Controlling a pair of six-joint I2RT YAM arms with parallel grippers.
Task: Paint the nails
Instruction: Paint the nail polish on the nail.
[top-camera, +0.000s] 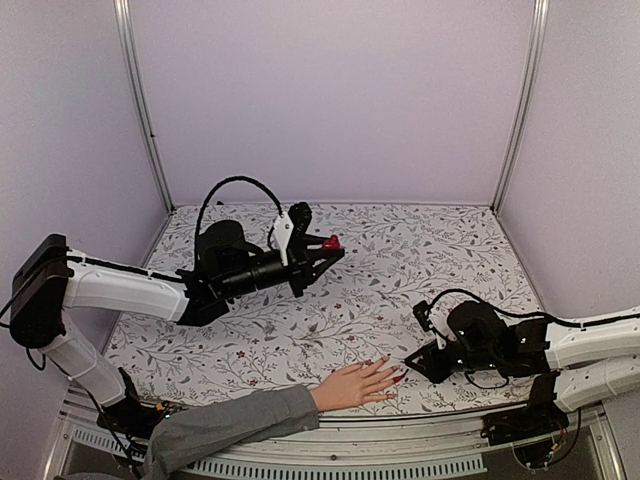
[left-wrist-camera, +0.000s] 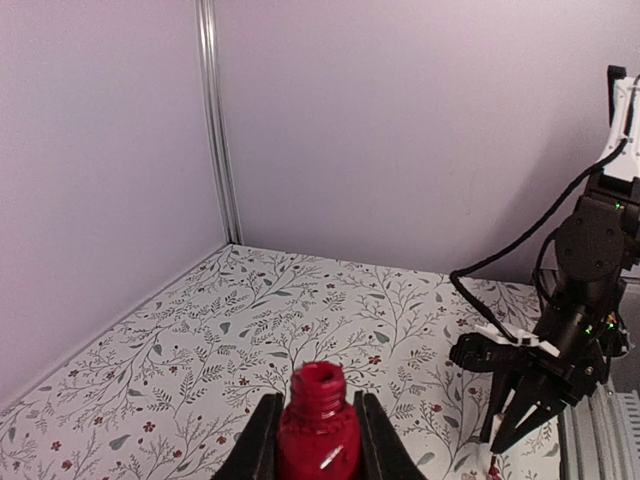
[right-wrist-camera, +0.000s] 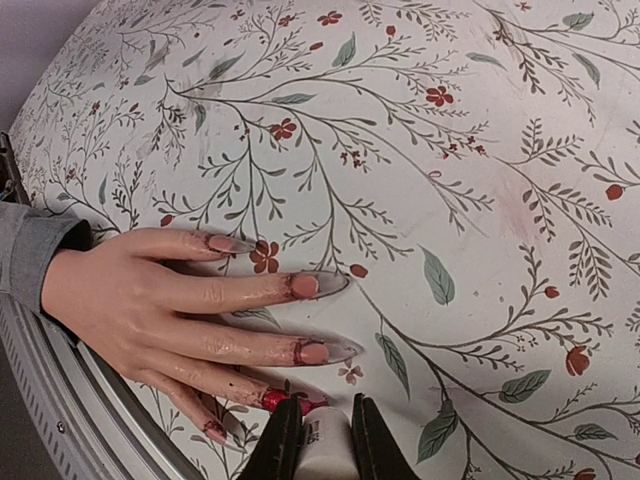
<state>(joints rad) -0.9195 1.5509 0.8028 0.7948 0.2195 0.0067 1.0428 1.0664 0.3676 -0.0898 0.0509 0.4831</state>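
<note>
Nails (right-wrist-camera: 305, 287) are found at the fingertips of a pale hand (right-wrist-camera: 130, 300). The hand is laid flat, palm down, at the near edge of the table (top-camera: 420, 260), with its fingers spread so that each tip can be reached separately.

The table is covered with a matt white sheet printed with grey-green sprigs and small red flowers. The left arm (top-camera: 130, 290), white-shelled with black joints, is raised well apart from the hand, farther from the near edge. This height is judged to hold the paint clear of the work yet within reach for dipping. The right arm (top-camera: 590, 345) is set low, just beside the fingertips.

A grey woven sleeve (right-wrist-camera: 25, 250) covers the wrist of the hand. The hand is smooth and waxy, and dark reddish smears are seen along its fingers.

The left gripper (left-wrist-camera: 318, 400) is clamped around a small glossy red bottle (left-wrist-camera: 320, 445). The bottle is held upright with its threaded neck uncapped, presumably so that nothing is spilled. The right gripper (right-wrist-camera: 322, 405) is closed narrowly on a white cap (right-wrist-camera: 325, 452), judged to be the brush handle, and is pointed at the hand. The bristles cannot be made out.

The nails are long, oval and pointed. The one just beside the cap is glossy red, while two farther from it are seen as pale pink with translucent tips.
</note>
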